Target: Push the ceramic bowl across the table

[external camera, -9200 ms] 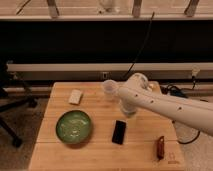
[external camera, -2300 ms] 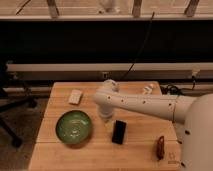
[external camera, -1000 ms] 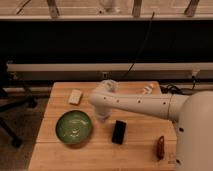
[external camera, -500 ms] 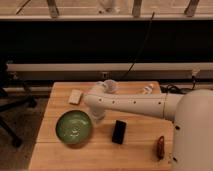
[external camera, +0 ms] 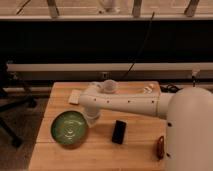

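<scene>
The green ceramic bowl (external camera: pixel 69 128) sits on the front left part of the light wooden table (external camera: pixel 100 152). My white arm reaches in from the right across the table's middle and bends down at its end. My gripper (external camera: pixel 91 118) hangs low at the bowl's right rim, against it or very close to it. The arm hides the gripper's far side.
A black phone (external camera: pixel 119 131) lies just right of the gripper. A clear plastic cup (external camera: pixel 109 87) stands at the back behind the arm. A pale flat block (external camera: pixel 75 96) lies at the back left. A brown object (external camera: pixel 160 146) lies at the front right. An office chair (external camera: pixel 10 100) stands left of the table.
My arm has swung left over the table, bringing the gripper from the middle to the bowl's right rim. The bowl seems to have edged slightly left.
</scene>
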`<state>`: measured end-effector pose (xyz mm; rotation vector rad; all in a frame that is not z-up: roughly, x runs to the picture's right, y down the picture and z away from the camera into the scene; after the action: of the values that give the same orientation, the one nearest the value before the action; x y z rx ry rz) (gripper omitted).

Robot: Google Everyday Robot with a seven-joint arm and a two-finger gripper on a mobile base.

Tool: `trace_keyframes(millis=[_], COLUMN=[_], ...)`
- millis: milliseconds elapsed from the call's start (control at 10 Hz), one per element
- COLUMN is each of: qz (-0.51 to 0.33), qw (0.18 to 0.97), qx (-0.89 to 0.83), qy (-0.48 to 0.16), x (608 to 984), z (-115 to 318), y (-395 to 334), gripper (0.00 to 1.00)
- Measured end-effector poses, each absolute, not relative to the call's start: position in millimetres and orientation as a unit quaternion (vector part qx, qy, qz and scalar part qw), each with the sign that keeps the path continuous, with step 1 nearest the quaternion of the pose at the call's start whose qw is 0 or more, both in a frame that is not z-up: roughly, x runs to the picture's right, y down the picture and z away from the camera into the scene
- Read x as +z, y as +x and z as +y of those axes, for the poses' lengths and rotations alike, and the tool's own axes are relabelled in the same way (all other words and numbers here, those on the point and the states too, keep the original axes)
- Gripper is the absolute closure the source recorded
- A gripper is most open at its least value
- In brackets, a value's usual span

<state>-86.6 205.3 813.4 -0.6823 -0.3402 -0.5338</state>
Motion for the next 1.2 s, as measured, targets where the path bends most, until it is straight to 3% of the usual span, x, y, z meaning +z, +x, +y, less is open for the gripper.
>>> trace_keyframes(millis=[1200], qz=[-0.25], qw=[0.854], qx=[-0.316], qy=[-0.33], x=[794], z=[228], y=[-170], gripper=[1.0])
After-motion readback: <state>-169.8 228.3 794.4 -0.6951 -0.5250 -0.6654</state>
